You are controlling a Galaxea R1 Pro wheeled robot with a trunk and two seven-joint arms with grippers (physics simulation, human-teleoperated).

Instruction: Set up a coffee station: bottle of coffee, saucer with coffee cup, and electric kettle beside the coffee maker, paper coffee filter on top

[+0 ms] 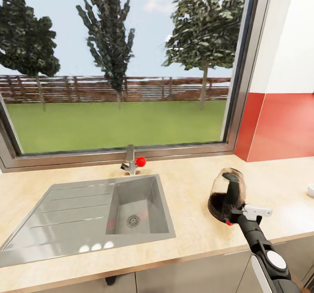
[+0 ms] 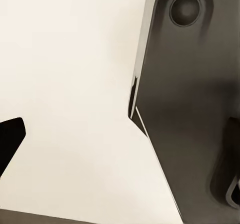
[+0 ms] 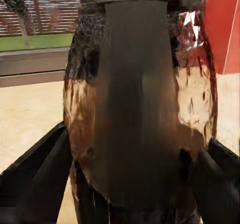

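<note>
Right gripper [image 1: 233, 214] open at electric kettle [image 1: 226, 195], dark handle [image 3: 132, 104] between the jaws. Rigid, glassy, probably slippery and top-heavy; best gripped mid-handle. Left jaws: cannot tell.

Beige countertop [image 1: 196, 188] with steel sink [image 1: 87, 219], window [image 1: 122, 66] onto lawn, red wall [image 1: 283, 127].

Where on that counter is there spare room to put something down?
Bare countertop lies between the sink and the kettle standing at the open right gripper; more lies beyond the kettle toward the red wall. The faucet crowds the strip behind the sink.
</note>
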